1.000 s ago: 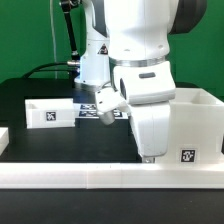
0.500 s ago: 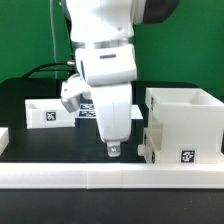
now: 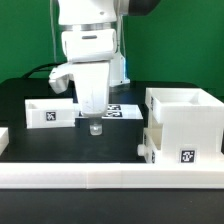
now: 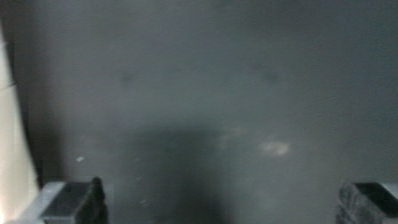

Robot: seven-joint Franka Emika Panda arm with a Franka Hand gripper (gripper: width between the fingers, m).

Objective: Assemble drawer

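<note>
The large white cube-like housing (image 3: 185, 125) stands at the exterior view's right, open at the top, with a square tag low on its front. A small white tray (image 3: 48, 111) with a tag sits at the exterior view's left, behind and left of the arm. My gripper (image 3: 95, 127) hangs just above the black table between the two, left of the housing and apart from it. In the wrist view my gripper (image 4: 222, 203) is open, its two dark fingertips (image 4: 73, 202) wide apart over bare dark table, holding nothing. A second tray shows only in part, cut off at the exterior view's far left edge.
A long low white border bar (image 3: 110, 176) runs along the front edge of the table. The marker board (image 3: 115, 110) lies flat behind the gripper. A pale strip (image 4: 9, 140) shows at one edge of the wrist view. A green wall stands behind.
The arm has moved from in front of the housing toward the exterior view's left and farther back, uncovering the housing. The gripper now sits over the table near the marker board.
</note>
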